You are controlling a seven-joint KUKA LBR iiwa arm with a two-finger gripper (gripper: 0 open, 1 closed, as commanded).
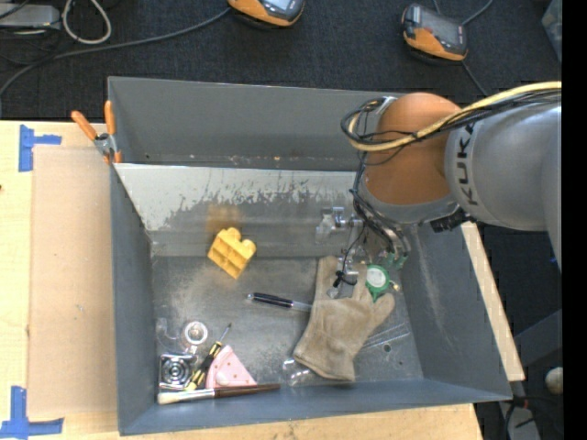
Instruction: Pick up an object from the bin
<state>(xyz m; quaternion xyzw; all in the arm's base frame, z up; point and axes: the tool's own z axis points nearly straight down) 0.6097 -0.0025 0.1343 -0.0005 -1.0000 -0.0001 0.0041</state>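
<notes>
So the gripper [347,278] is seen low over the right side of the bin [128,273], roughly at 3 o'clock from the middle of the floor, parked right at the top end of a tan work glove [337,339]. The glove is laid flat and stretched from about 3 o'clock down toward 5 o'clock, with its finger end under the gripper. How far the gripper is spread can't really be made out from this angle, and nothing can be confirmed as held. A small green and white round thing [378,280] is spotted just at the gripper's 3 o'clock side, touching the glove's upper edge. A black pen [275,301] is found near the centre of the floor, just off the glove at its 9 o'clock. A yellow toy block [231,251] is sat at about 11 o'clock, well apart. Down at 7 o'clock a little heap [206,369] is piled in the corner.
</notes>
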